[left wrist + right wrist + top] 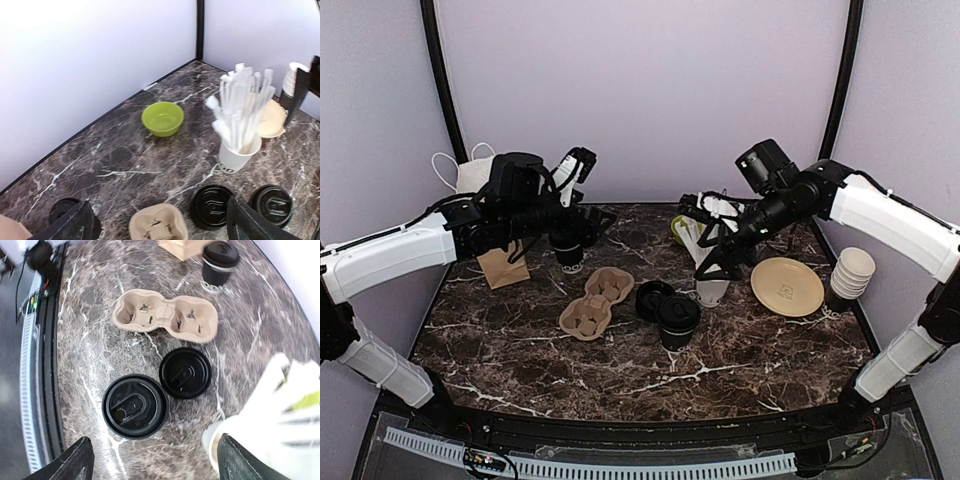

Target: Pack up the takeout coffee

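A takeout coffee [677, 322], a black paper cup capped by a black plastic lid, is set upright on the surface [520, 350] just right of the pulp carrier [597, 303]. The left jaws and right jaws are spread wide, empty.

Two takeout coffees here, both black cups with black lids pressed on. The front cup [677, 322] is standing upright near the middle of the desk [520, 340], just beside the stack of loose lids [651, 297] and right of the pulp carrier [597, 303]. The back cup [219, 265] is standing upright further back on the left, sitting close to the brown bag [502, 265].
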Available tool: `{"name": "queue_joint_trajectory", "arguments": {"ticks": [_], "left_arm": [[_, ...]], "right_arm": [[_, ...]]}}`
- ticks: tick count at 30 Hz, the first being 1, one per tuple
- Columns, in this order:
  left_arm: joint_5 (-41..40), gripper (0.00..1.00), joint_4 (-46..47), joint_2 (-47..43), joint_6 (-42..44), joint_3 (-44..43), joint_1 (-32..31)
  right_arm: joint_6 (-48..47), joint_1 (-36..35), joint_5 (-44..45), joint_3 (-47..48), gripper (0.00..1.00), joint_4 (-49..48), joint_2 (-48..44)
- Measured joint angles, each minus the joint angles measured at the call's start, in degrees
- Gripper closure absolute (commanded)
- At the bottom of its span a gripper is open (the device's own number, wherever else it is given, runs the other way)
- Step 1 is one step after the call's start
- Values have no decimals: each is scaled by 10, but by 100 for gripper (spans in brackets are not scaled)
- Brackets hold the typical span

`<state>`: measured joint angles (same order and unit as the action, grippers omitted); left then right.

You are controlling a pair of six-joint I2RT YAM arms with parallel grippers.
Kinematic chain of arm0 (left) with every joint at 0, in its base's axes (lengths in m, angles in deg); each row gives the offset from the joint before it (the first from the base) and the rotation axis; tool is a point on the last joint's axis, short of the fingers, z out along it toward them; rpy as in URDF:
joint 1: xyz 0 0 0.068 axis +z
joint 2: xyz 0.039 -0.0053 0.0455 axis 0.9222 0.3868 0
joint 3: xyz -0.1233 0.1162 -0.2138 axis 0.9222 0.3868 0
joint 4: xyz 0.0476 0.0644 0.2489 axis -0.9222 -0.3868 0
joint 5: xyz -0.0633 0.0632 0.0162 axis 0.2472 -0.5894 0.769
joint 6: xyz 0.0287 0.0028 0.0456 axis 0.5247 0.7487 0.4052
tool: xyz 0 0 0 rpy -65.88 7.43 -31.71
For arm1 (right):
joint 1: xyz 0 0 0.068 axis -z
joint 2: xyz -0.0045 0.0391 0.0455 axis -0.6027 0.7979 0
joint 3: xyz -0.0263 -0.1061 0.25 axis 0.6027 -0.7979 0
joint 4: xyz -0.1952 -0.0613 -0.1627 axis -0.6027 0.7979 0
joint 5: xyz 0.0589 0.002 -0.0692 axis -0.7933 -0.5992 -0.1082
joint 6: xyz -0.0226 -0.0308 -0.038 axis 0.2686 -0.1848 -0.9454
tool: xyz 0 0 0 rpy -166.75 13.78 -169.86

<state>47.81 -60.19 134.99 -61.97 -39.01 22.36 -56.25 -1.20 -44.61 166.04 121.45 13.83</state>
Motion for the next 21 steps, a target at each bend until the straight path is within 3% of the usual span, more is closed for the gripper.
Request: {"name": "queue_joint_trajectory", "arguments": {"ticks": [9, 21], "left_arm": [[-27, 5, 82, -61, -1, 120, 50], [-19, 5, 112, -88, -2, 130, 56]], "right_arm": [[-55, -129, 111, 24, 7, -11, 101], [-68, -135, 175, 24, 6, -8, 136]]}}
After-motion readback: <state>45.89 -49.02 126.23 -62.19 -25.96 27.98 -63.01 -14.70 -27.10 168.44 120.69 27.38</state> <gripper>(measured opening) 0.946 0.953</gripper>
